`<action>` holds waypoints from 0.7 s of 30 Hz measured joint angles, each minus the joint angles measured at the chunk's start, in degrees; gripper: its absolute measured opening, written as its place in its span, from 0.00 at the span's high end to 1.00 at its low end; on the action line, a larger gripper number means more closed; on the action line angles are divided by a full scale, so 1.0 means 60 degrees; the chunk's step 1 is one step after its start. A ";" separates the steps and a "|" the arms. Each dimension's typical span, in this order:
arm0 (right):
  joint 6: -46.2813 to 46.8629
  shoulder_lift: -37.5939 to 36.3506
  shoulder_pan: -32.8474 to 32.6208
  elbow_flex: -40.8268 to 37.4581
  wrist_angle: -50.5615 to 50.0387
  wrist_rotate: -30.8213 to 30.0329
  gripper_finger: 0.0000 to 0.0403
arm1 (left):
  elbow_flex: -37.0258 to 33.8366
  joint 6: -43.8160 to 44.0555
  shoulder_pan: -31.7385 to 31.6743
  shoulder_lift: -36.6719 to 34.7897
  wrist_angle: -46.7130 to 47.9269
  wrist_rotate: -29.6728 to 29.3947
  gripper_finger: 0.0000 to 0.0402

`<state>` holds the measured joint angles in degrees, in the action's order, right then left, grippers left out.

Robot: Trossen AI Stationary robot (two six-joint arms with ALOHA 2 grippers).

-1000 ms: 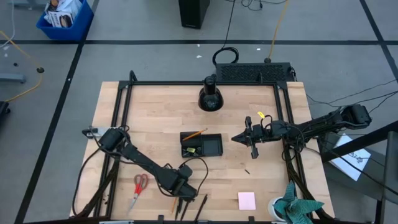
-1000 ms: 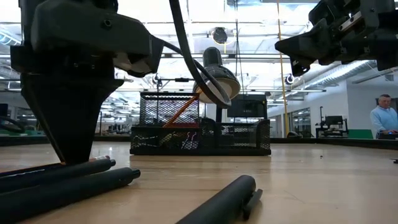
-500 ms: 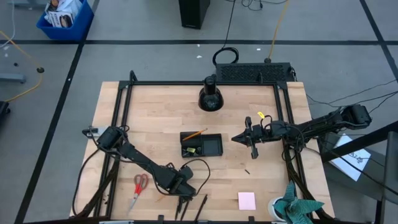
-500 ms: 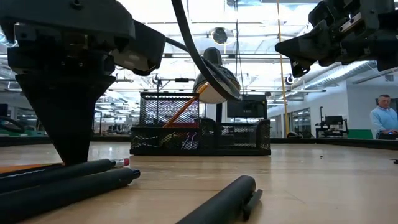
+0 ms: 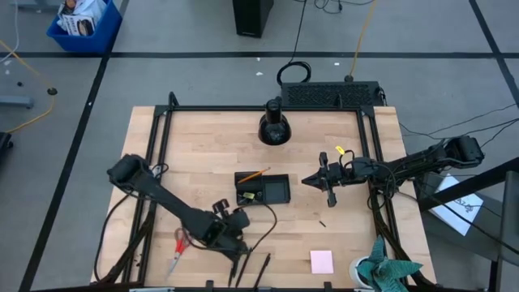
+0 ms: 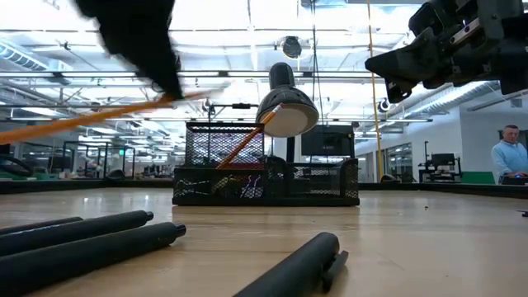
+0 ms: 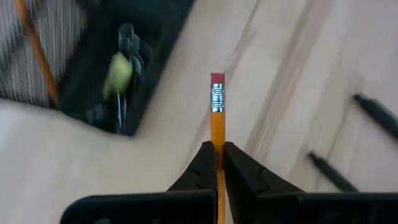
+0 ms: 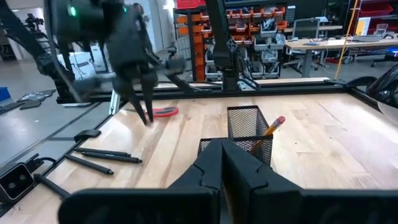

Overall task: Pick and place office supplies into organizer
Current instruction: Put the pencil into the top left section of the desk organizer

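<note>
- Floor (image 5: 195, 77): grey, marked with dark tape lines (image 5: 243, 55) forming a grid around the table.
- Table (image 5: 203, 158): light wood top inside a black metal frame.
- Blue bin (image 5: 83, 23): on the floor at the far left, holding printed items.
- Dark box (image 5: 252, 16): standing on the floor beyond the table's far edge.
- Ceiling (image 6: 346, 25): open industrial type, with rows of bright strip lights.
- Shelving with orange bins (image 8: 249, 22): against the room's far side, workbenches (image 8: 329, 43) alongside.
- A person (image 6: 510, 161): at the right edge of the low view.
</note>
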<state>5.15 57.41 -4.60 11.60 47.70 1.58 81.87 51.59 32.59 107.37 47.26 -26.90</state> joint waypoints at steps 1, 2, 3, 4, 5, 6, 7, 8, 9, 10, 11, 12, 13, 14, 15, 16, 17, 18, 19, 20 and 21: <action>0.0000 0.0004 0.0000 0.0000 0.0011 0.0000 1.00 | -0.0002 -0.0473 0.0006 -0.0206 -0.0262 -0.0322 0.99; 0.0000 0.0000 0.0000 0.0000 0.0018 0.0000 1.00 | -0.0002 -0.1021 -0.0006 -0.0486 -0.0522 -0.0753 0.98; 0.0000 0.0000 0.0000 0.0000 0.0013 0.0000 1.00 | 0.0006 -0.1673 -0.0009 -0.0795 -0.0723 -0.1260 0.97; 0.0004 0.0000 0.0000 0.0000 0.0000 0.0000 1.00 | 0.0023 -0.2355 -0.0014 -0.1082 -0.0956 -0.1751 0.96; 0.0011 0.0000 0.0000 0.0000 0.0007 0.0000 1.00 | 0.0043 -0.2988 -0.0016 -0.1342 -0.1231 -0.2147 0.96; 0.0011 0.0000 0.0000 0.0000 0.0015 0.0000 1.00 | 0.0033 -0.3597 -0.0013 -0.1588 -0.1466 -0.2435 0.96; 0.0014 0.0000 0.0000 0.0000 0.0009 0.0000 1.00 | -0.0029 -0.4163 -0.0065 -0.1819 -0.1649 -0.2579 0.96; 0.0024 0.0000 0.0000 0.0000 0.0004 0.0000 1.00 | -0.0112 -0.4703 -0.0123 -0.2063 -0.1931 -0.2574 0.97; 0.0025 0.0002 0.0000 0.0000 0.0009 0.0000 1.00 | -0.0216 -0.5303 -0.0207 -0.2335 -0.2449 -0.2490 0.98; 0.0025 0.0004 0.0000 0.0000 0.0027 0.0000 1.00 | -0.0352 -0.5935 -0.0307 -0.2629 -0.3001 -0.2369 0.99; 0.0025 0.0003 0.0000 0.0000 0.0071 0.0000 1.00 | -0.0522 -0.6561 -0.0412 -0.2939 -0.3563 -0.2232 0.99; 0.0025 0.0000 0.0000 0.0000 0.0085 0.0000 1.00 | -0.0725 -0.7202 -0.0529 -0.3201 -0.4158 -0.2057 0.99; 0.0025 0.0001 0.0000 0.0000 0.0083 0.0000 1.00 | -0.0950 -0.7800 -0.0664 -0.3431 -0.4783 -0.1761 0.98; 0.0022 0.0004 0.0000 0.0000 0.0080 0.0000 1.00 | -0.1273 -0.8400 -0.0803 -0.3684 -0.5447 -0.1356 0.97; 0.0015 0.0000 0.0000 0.0000 0.0087 0.0000 1.00 | -0.1615 -0.8891 -0.0952 -0.3890 -0.5978 -0.0935 0.96; 0.0007 0.0000 0.0000 0.0000 0.0087 0.0000 1.00 | -0.1954 -0.9264 -0.1141 -0.4091 -0.6429 -0.0525 0.96; 0.0010 0.0003 0.0000 0.0000 0.0079 0.0000 1.00 | -0.2307 -0.9508 -0.1376 -0.4310 -0.6954 -0.0160 0.96; 0.0017 0.0004 0.0000 0.0000 0.0082 0.0000 1.00 | -0.2674 -0.9623 -0.1635 -0.4533 -0.7421 0.0103 0.96; 0.0022 0.0000 0.0000 0.0000 0.0094 0.0000 1.00 | -0.3034 -0.9666 -0.1925 -0.4760 -0.7769 0.0270 0.97; 0.0025 0.0000 0.0000 0.0000 0.0097 0.0000 1.00 | -0.3414 -0.9653 -0.2236 -0.4969 -0.8132 0.0450 0.98; 0.0025 0.0004 0.0000 0.0000 0.0091 0.0000 1.00 | -0.3790 -0.9633 -0.2567 -0.5114 -0.8571 0.0742 0.99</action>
<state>5.30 57.43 -4.60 11.60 48.25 1.58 59.14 -6.21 17.19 76.69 -4.16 -22.45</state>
